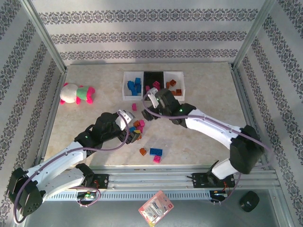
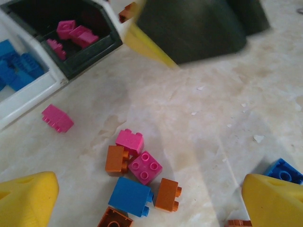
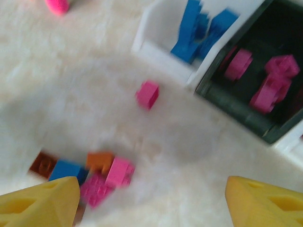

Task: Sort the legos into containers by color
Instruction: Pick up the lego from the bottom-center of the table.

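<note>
right wrist view blurred; right gripper (image 3: 151,204) gapes empty, pink lego (image 3: 147,94) at its 12 o'clock. left gripper (image 2: 150,203) likewise wide, empty.

No legible text or labels anywhere.

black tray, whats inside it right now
Only magenta pink bricks show in the black tray, at least three in the left wrist view. From above, the right hand overlaps its near edge, so anything lying there is hidden in that view.
</note>
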You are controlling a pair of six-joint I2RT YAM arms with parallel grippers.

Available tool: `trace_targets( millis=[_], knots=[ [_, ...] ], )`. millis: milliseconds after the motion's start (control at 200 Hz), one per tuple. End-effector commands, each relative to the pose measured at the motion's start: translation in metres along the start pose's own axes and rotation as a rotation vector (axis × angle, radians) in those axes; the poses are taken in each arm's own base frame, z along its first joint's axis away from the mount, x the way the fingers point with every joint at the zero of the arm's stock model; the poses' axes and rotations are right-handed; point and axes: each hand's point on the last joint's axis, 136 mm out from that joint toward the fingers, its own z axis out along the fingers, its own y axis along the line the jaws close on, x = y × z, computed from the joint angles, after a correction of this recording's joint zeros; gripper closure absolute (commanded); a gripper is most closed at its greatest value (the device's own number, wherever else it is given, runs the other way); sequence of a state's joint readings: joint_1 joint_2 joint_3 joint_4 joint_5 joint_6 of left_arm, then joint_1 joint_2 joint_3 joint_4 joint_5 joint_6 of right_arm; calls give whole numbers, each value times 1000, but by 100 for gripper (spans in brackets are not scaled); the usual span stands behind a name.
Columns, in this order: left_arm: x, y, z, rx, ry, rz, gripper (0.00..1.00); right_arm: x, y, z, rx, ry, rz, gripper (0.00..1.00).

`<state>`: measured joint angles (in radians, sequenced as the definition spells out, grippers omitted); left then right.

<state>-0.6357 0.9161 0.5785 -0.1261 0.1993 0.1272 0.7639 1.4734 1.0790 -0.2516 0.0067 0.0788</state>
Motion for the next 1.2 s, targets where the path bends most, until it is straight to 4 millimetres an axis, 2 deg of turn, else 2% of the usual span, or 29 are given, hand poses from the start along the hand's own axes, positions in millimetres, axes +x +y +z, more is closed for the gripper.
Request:
trace_targets(
  millis=[0,140,315,615,824,1059,1199],
  knots=[
    [-4,-22,-9,106,-51,116,1,49,20,-20,-98,111,-76,19],
    [11,-39,-18,188,-59,145,1,95,29,-35,-146,199,-95,20],
    [23,-49,-25,234,-84,171,1,128,40,-39,-185,265,-87,20],
    [31,-53,-21,252,-86,174,1,147,72,-18,-284,363,-138,20],
    [34,-59,-26,284,-105,207,1,163,91,-7,-312,421,-181,20],
    [38,-66,-34,313,-117,237,1,179,94,4,-302,464,-194,19],
    [39,-65,-36,304,-123,239,1,180,81,13,-215,471,-183,25]
  ],
)
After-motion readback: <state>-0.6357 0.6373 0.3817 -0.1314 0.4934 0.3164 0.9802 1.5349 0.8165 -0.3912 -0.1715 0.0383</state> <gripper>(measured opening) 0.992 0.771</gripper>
